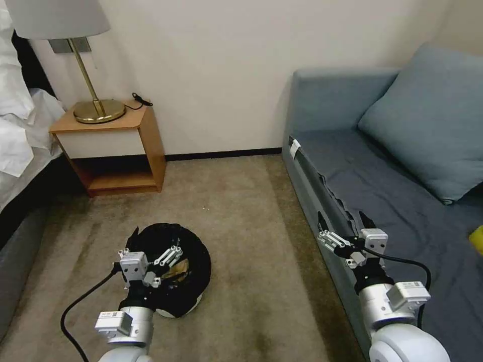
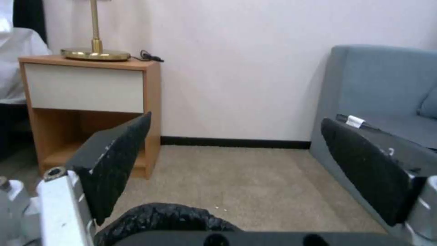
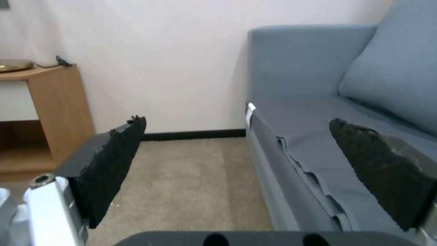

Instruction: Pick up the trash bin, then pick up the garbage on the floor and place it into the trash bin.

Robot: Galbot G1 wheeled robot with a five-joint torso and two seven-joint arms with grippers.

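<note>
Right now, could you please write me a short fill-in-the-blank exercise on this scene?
1. The trash bin stands on the ____.
2. The left gripper hovers over the bin with its fingers ____.
3. The right gripper hangs open beside the blue ____.
4. A brass ____ stands on the nightstand.

Missing: carpet; open; sofa; lamp

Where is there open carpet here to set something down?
Open floor runs between nightstand and sofa, up to the wall. Crowded near the trash bin, under the open left end effector. The open right end effector hangs at the sofa's edge.
</note>
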